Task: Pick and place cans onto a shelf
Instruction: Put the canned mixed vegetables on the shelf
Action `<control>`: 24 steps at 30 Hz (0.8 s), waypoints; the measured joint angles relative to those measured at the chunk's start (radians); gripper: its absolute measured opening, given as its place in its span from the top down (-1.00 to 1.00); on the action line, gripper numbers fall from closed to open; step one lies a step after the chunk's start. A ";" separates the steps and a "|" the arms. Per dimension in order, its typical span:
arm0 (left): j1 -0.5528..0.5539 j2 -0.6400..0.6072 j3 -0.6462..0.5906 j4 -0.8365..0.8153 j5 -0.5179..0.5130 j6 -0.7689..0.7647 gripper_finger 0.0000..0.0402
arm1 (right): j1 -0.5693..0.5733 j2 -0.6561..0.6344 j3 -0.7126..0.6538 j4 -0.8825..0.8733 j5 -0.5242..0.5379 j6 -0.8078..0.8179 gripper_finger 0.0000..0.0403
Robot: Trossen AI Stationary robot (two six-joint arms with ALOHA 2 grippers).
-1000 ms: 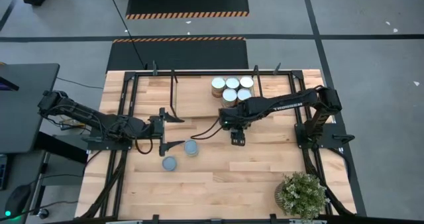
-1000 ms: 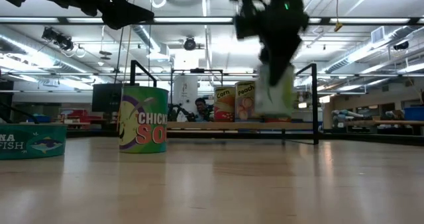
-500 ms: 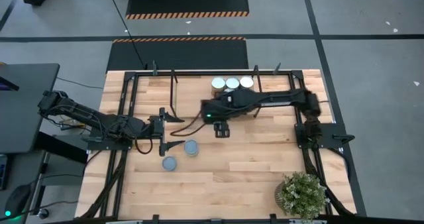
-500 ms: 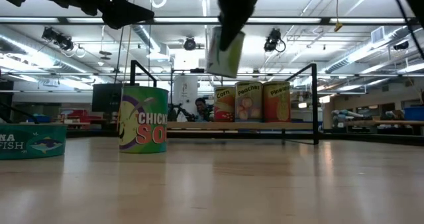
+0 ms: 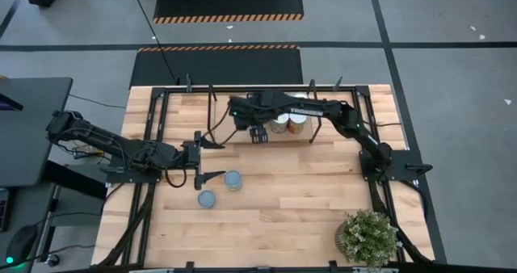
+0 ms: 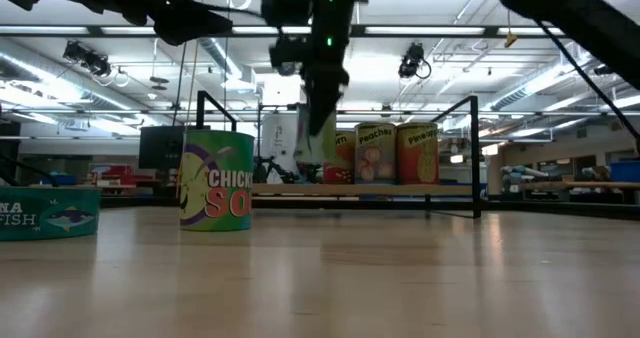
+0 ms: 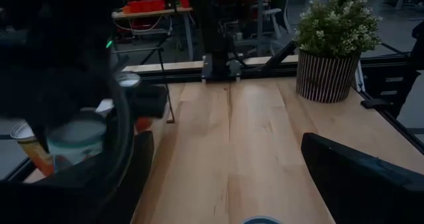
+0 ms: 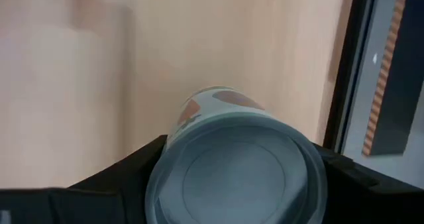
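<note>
From my station, nearest the low camera stand two cans on the tabletop [image 5: 307, 200]: a flat tuna can [image 6: 48, 212] at the edge and a tall green soup can [image 6: 216, 179] just behind it; from above they show as two blue-grey tops [image 5: 207, 199] [image 5: 233, 180] close together near the left gripper [image 5: 212, 159]. That gripper waits at the table's left-centre, its fingers [image 5: 213, 143] spread wide apart with nothing between them. Farther back, the right gripper [image 5: 258, 136] hangs over the shelf [image 5: 234, 115], left of the cans already placed there; its jaws pinch a can [image 8: 237, 168], seen in the right wrist view end-on with a silver-grey top and an orange-marked side, above light wood. In the low view this held can [image 6: 322, 138] sits raised beside the row on the shelf, next to the Peaches can [image 6: 375, 154] and another can [image 6: 418, 153]. A potted plant [image 5: 367, 237] stands at the table's near-right corner, well apart from the work.
</note>
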 joint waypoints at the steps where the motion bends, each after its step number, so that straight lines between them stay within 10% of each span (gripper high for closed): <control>1: 0.000 0.000 0.000 0.000 -0.001 0.000 -0.94 | -0.014 0.013 0.000 -0.003 0.000 -0.007 -0.46; 24: 0.003 0.000 0.000 -0.006 0.001 0.000 -0.94 | -0.054 0.054 0.013 -0.128 0.010 0.035 -0.75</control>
